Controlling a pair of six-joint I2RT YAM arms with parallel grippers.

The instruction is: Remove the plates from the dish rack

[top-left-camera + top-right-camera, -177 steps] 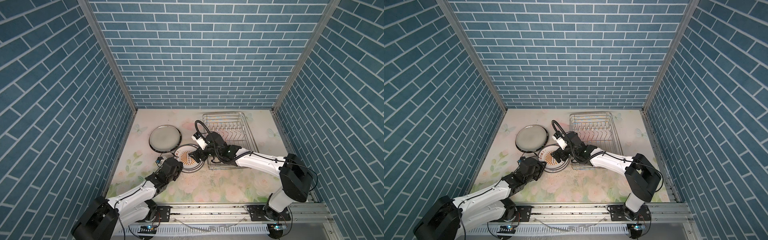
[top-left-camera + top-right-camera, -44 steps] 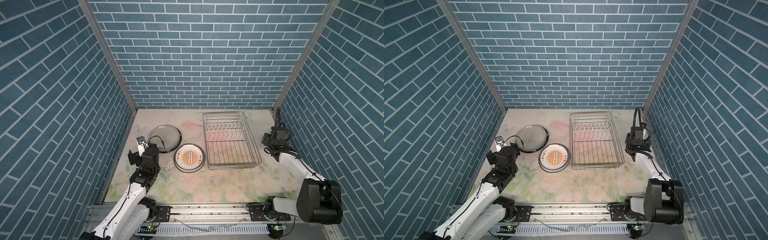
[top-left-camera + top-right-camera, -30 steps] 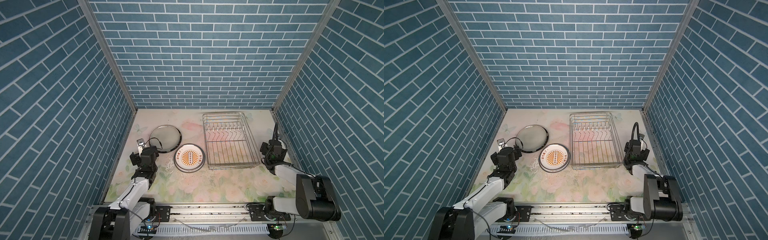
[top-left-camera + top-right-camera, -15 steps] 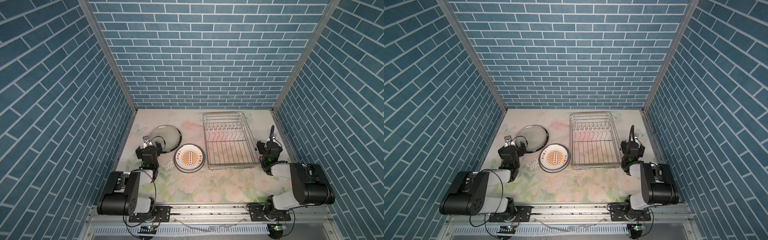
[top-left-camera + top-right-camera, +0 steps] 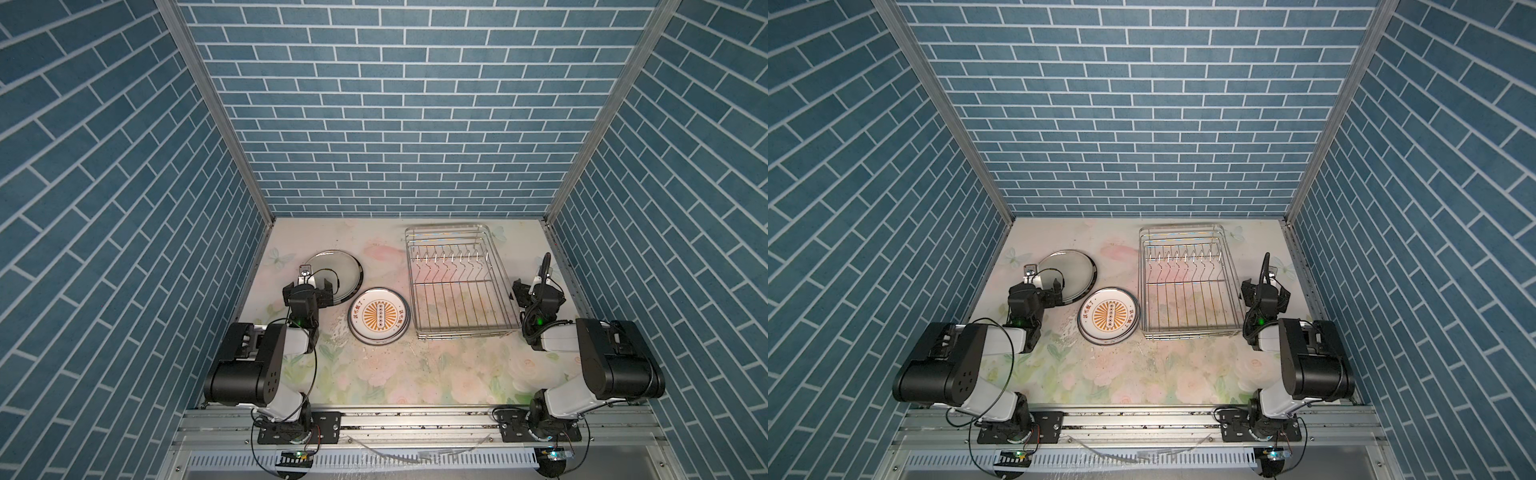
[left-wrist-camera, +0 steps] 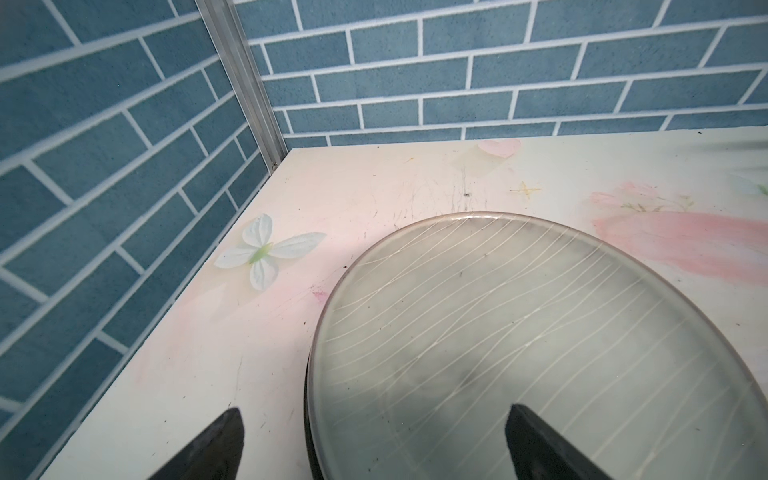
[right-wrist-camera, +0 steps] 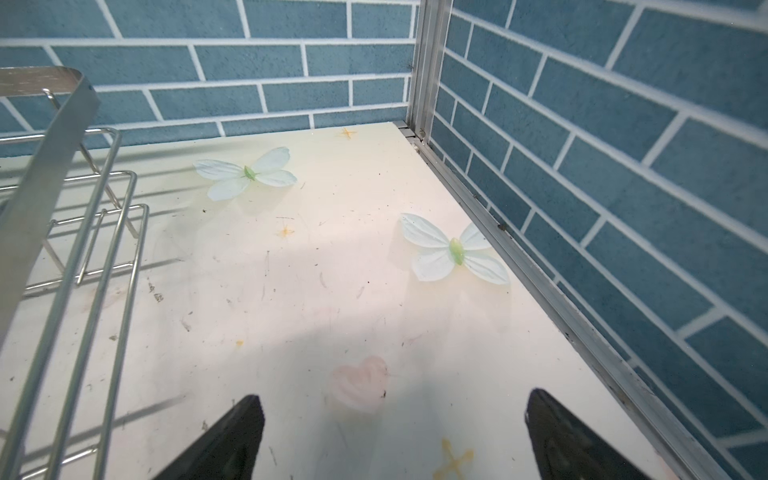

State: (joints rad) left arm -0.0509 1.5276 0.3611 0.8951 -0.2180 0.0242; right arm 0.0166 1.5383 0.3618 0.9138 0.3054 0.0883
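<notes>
The dish rack (image 5: 459, 282) (image 5: 1190, 282), silver wire, stands at the back right with no plates in it in both top views. A grey dark-rimmed plate (image 5: 338, 270) (image 5: 1069, 270) lies flat on the table left of it. A white plate with an orange sunburst centre (image 5: 379, 316) (image 5: 1108, 316) lies in front of that, with layered rims under it. My left gripper (image 5: 309, 286) (image 6: 374, 440) is open, low over the grey plate's near edge (image 6: 519, 332), holding nothing. My right gripper (image 5: 536, 289) (image 7: 390, 432) is open over bare table right of the rack (image 7: 62, 208).
Blue brick walls close in the table on three sides, with metal corner posts (image 7: 419, 62). Both arms are folded back near the front rail (image 5: 415, 419). The right wall's metal sill (image 7: 540, 270) runs close beside the right gripper.
Both arms have drawn back and folded low at their own sides. The right gripper, earlier over the sunburst plate, now sits right of the rack with its jaws a little wider. The plates have not moved.
</notes>
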